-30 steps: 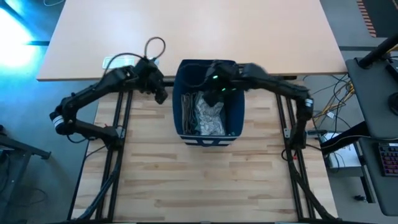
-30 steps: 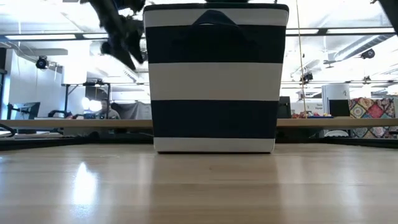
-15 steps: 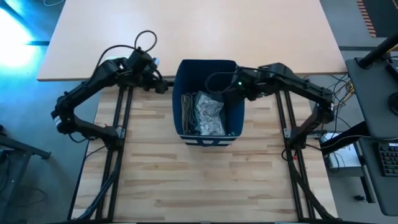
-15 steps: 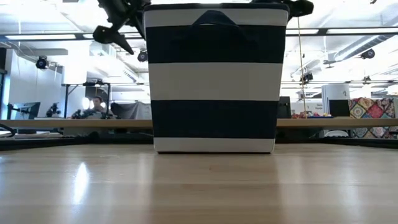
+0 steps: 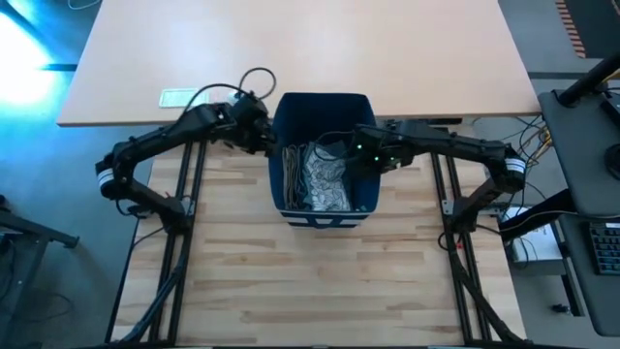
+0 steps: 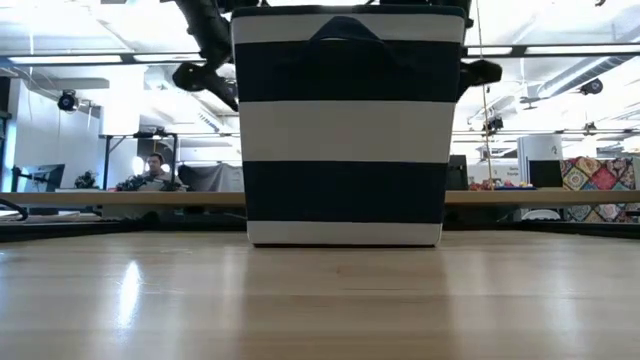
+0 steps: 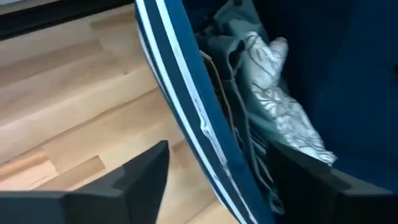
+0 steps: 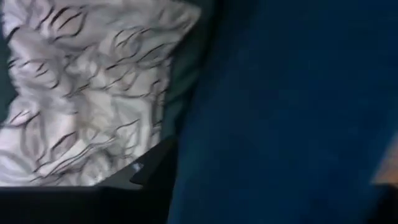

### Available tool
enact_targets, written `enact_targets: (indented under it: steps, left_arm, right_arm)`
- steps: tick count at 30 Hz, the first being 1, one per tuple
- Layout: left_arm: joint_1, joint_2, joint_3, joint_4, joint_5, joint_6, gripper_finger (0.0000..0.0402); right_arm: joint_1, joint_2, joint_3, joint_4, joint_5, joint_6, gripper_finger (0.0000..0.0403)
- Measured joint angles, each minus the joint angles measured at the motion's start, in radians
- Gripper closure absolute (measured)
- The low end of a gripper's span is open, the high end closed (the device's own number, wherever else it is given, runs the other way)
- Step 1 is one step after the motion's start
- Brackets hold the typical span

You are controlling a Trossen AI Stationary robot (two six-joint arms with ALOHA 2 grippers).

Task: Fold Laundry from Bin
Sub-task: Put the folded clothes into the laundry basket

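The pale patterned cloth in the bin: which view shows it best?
The right wrist view: the pale patterned cloth fills much of it. The left wrist view shows it past the bin wall, the high view small from above; the low view shows only the bin's outside.

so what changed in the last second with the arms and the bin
The left gripper stayed by the bin's left wall, shifting and turning a little, now with one finger on each side of the wall. The right gripper drew back from the bin's middle to its right wall. No cloth has been lifted. The bin and the laundry inside lie as before.
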Motion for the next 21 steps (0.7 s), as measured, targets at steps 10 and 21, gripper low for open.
enact_targets:
  steps: [10,21]
  left_arm:
    - [-0.03,0.126,0.14,-0.022,-0.032,0.045,0.0383]
    - [0.129,0.447,0.862,-0.375,0.055,0.324,0.039]
  right_arm:
    - [-0.023,0.004,0.032,0.094,0.006,-0.021,0.0382]
    - [-0.282,0.094,0.371,0.068,-0.102,-0.184,0.0388]
